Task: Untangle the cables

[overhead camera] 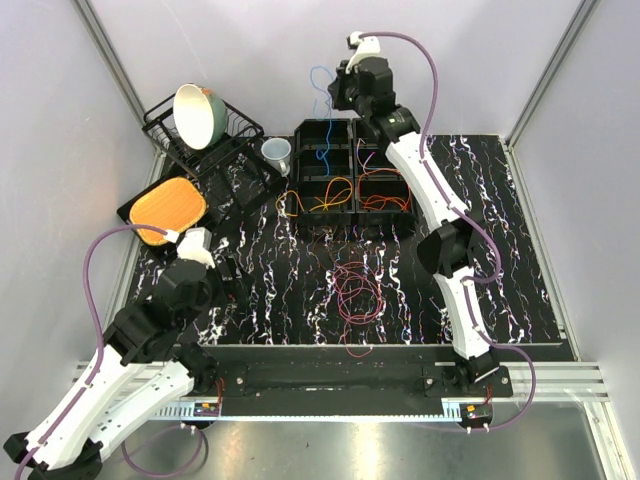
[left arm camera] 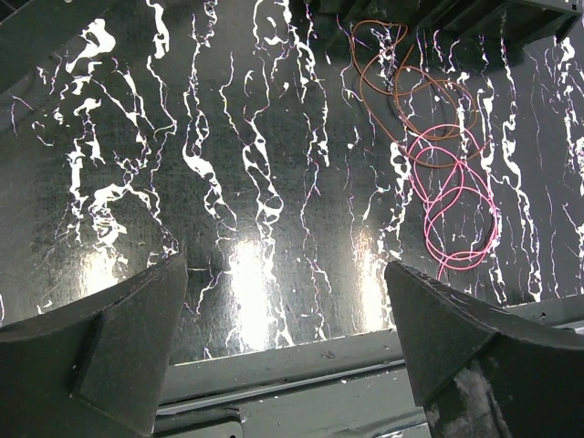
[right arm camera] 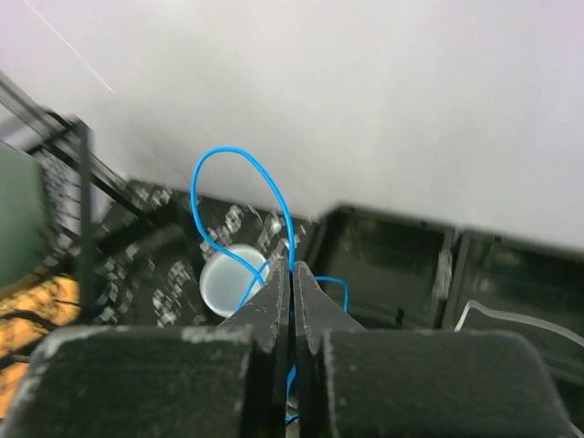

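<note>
Right wrist view: right gripper (right arm camera: 292, 271) clamped on blue cable (right arm camera: 230, 151); left gripper (left arm camera: 285, 265) spread, empty. Advised: lower gently into compartment tray (overhead camera: 355, 150), clear of orange cables (overhead camera: 330, 200).

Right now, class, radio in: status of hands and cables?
Right hand shut on blue cable, aloft. Left hand open, empty. Maroon cables loose on table. Nothing blocking.
</note>
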You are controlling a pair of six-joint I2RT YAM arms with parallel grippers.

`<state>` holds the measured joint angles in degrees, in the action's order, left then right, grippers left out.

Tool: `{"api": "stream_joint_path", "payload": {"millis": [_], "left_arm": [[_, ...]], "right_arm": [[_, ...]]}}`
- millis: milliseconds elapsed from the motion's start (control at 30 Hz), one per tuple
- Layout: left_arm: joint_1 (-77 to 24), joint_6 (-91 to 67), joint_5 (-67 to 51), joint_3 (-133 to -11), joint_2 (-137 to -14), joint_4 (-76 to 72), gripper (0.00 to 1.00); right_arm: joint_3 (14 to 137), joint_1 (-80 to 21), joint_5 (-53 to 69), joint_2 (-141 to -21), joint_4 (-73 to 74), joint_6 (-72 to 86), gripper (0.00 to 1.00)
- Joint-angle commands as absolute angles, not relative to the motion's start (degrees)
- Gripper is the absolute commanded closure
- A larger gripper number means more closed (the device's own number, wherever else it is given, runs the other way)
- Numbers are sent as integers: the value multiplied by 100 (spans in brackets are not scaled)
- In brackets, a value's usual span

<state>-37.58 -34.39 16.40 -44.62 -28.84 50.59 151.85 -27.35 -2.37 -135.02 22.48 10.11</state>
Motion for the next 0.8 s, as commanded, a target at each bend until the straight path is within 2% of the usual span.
{"api": "stream_joint_path", "payload": {"millis": [0, 133, 333, 767], "left_arm": [[-3718, -3445, 1749, -4535, -2830, 4887, 7], [-3727, -3445, 1740, -4535, -2778, 4869, 7], [-3718, -3454, 1767, -4535, -2821, 4878, 7], [-3691, -3454, 1758, -4535, -2821, 4878, 8]], "right_arm": [[14442, -2716, -545, -13351, 1960, 940, 100], [14028, -2716, -790, -13473, 1898, 905, 100], [13799, -2716, -1854, -13676, 1977, 817, 100], [13263, -2760, -1415, -13649, 2022, 923, 100]]}}
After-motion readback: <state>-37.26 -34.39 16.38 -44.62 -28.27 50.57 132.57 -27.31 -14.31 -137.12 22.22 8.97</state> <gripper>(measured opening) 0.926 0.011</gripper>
